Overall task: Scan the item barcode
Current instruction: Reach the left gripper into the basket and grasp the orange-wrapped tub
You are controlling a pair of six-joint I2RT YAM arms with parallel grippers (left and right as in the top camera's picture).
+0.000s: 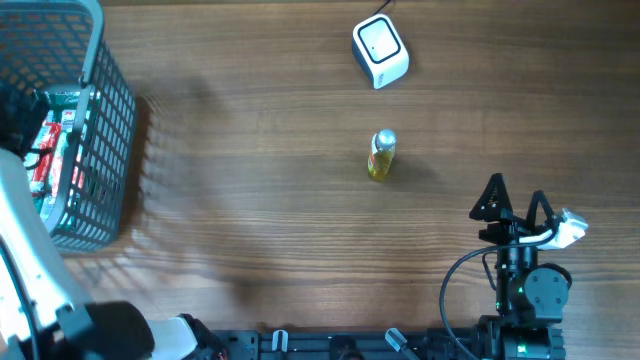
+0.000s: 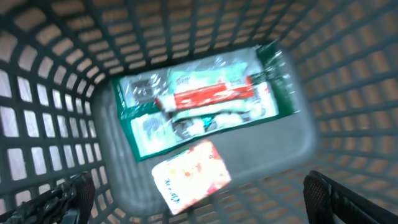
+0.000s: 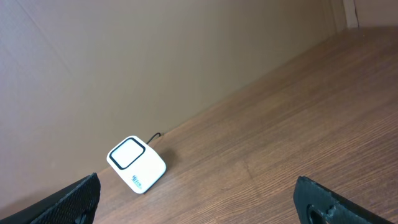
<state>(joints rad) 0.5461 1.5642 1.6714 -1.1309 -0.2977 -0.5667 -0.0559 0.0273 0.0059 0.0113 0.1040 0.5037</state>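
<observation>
Left hand (image 2: 199, 200): fingers apart, empty, over basket (image 1: 108, 120) at left; green packet (image 2: 205, 102) inside. Right hand (image 1: 515, 196): apart, empty, near right. Bottle (image 1: 382, 155) mid counter (image 1: 250, 200); scanner (image 1: 380, 50) beyond it.

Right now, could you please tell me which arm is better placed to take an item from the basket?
Left: the left hand hangs open over the basket, above the packets; the right hand sits across the table.

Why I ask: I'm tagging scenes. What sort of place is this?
Probably a mock shop checkout set up on a wooden table: a white barcode scanner, a grey mesh basket holding packaged goods, and a small yellow bottle out on the tabletop.
</observation>
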